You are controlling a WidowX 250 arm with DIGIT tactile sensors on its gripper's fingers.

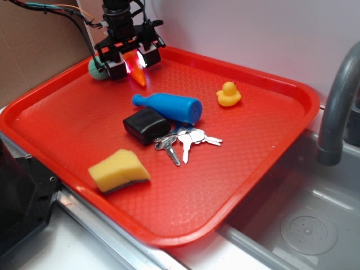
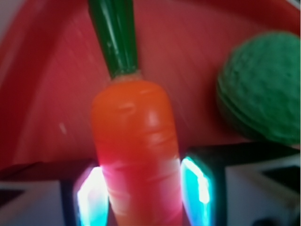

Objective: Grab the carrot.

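A: Where is the carrot (image 2: 136,150)?
B: At the far corner of the red tray (image 1: 253,169), beside a green ball (image 2: 263,89).
A: And the jaws?
B: The gripper (image 1: 130,63) pinches the carrot on both sides.

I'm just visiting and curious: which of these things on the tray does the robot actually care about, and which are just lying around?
In use:
carrot
gripper, its fingers either side of the carrot

Just lying about:
green ball
blue bottle
yellow duck
black box
keys
sponge
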